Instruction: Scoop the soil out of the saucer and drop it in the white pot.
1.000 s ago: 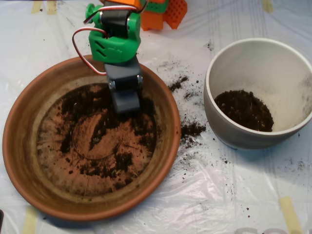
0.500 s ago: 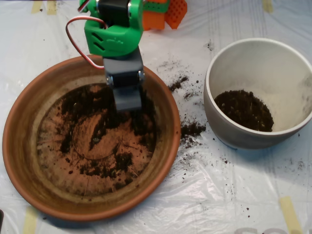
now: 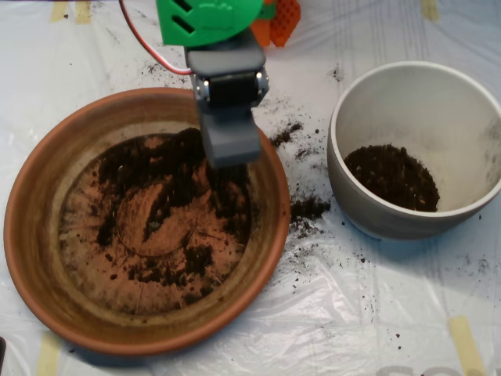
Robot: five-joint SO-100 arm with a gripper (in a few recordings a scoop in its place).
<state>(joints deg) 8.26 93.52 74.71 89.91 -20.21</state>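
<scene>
The saucer (image 3: 47,235) is a wide terracotta dish at the left. Dark soil (image 3: 168,176) lies in thin patches over its flat bottom, thickest at the upper right. My grey scoop (image 3: 231,145) hangs over the saucer's upper right rim, raised above the soil, its halves shut together on soil lifted from that patch. Its green arm reaches in from the top edge. The white pot (image 3: 356,200) stands at the right, apart from the scoop, with a mound of soil (image 3: 391,176) inside.
Spilled soil crumbs (image 3: 308,207) lie on the plastic sheet between saucer and pot. Orange and green printed parts (image 3: 282,19) sit at the top edge behind the arm. A red wire (image 3: 149,47) loops beside the arm.
The scoop has come up out of the soil patch and moved right and toward the top, from inside the saucer to above its upper right rim.
</scene>
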